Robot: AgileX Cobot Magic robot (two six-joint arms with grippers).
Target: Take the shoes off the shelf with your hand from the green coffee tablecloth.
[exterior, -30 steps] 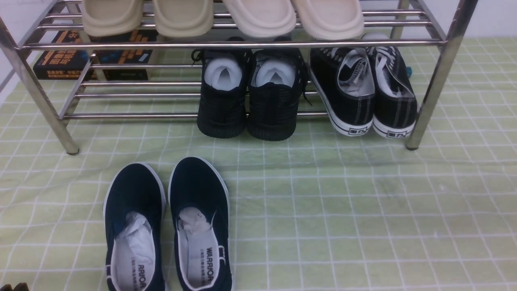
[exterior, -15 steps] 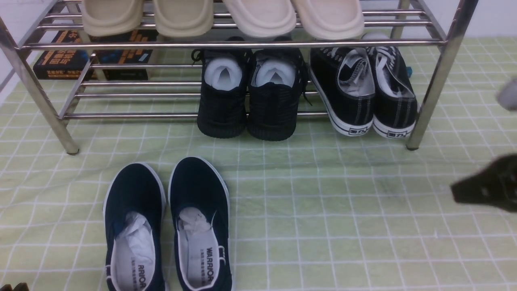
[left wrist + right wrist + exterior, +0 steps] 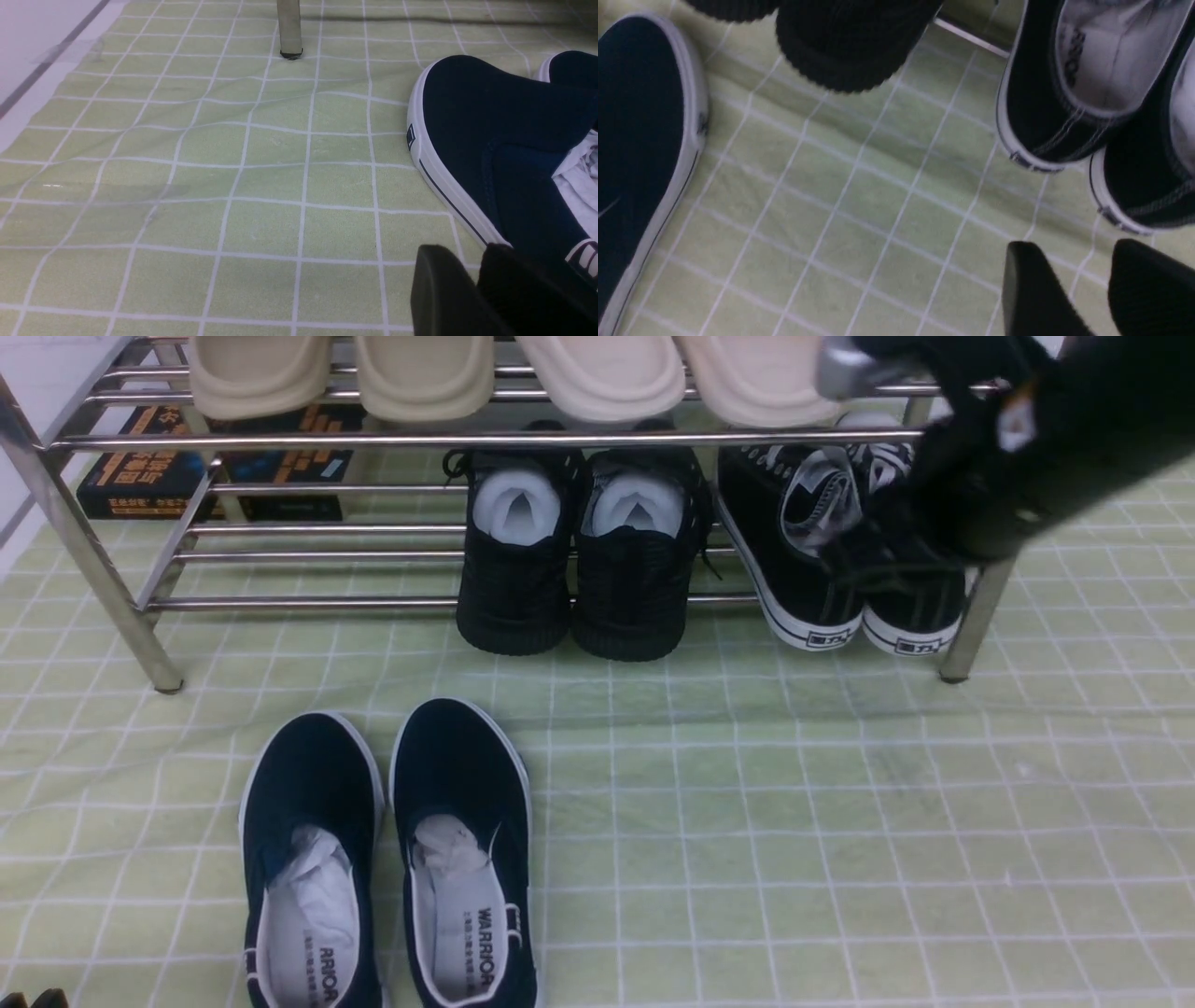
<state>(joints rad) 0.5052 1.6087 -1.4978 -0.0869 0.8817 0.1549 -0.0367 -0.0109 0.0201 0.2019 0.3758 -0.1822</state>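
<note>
The shoes (image 3: pixel 812 569), black canvas with white-edged soles, stand heels outward at the right end of the lower tier of the shelf (image 3: pixel 523 437). My right arm reaches in from the upper right, blurred, and covers much of the right shoe. My right gripper (image 3: pixel 873 555) hangs just in front of their heels. In the right wrist view the right gripper (image 3: pixel 1073 247) is open, with only the green coffee tablecloth (image 3: pixel 878 200) between its fingers and the shoes (image 3: pixel 1064 93) just beyond. My left gripper (image 3: pixel 465 252) sits low beside a navy slip-on (image 3: pixel 504 154), its tips slightly parted and empty.
Two navy slip-ons (image 3: pixel 387 859) lie on the cloth (image 3: pixel 794 821) at the front left. All-black knit sneakers (image 3: pixel 579 560) stand left of the canvas pair. Beige slippers (image 3: pixel 513 373) fill the top tier. Books (image 3: pixel 215 467) lie behind. The shelf's right leg (image 3: pixel 971 625) stands beside the shoes.
My right arm has swung in from the right edge, up and to the left, until it is in front of the canvas shoes. The shoes and the shelf have not moved.
</note>
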